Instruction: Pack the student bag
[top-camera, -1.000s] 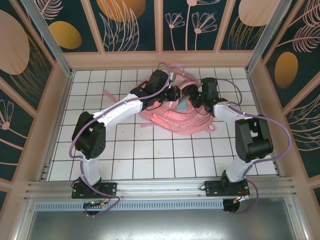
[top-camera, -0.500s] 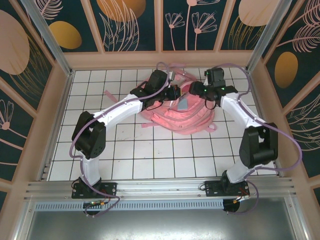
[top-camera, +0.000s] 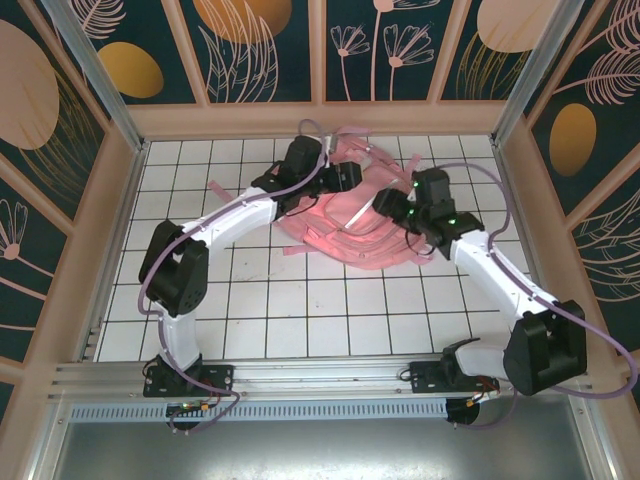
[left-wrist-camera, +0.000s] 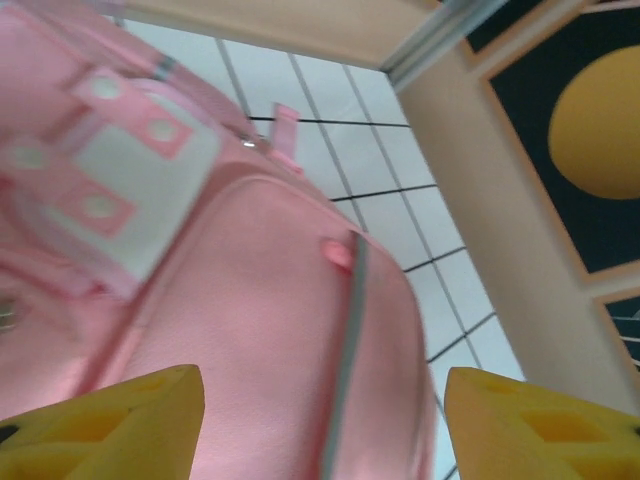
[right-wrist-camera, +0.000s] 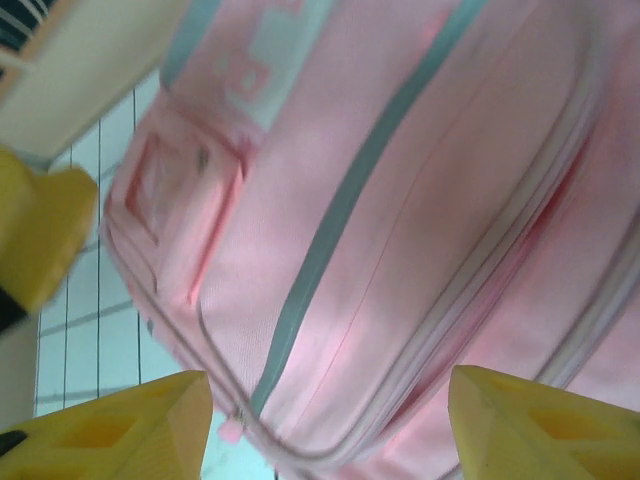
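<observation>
Opening just now, your left end effector (left-wrist-camera: 320, 430) stands apart and has let go the student bag (top-camera: 350, 235), which lies flat on the far middle of the surface (top-camera: 300, 320). The right end effector (right-wrist-camera: 325, 425) is apart too, holding nothing. The bag's opening is hidden, so you cannot judge the contents.

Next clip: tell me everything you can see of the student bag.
The student bag is a large pink fabric backpack with grey-silver strips, zipped compartments, a pale patch pocket and loose straps. It lies slumped flat on the white tiled table, toward the far middle. The left fingers and right fingers stand spread open close over it, gripping nothing.
</observation>
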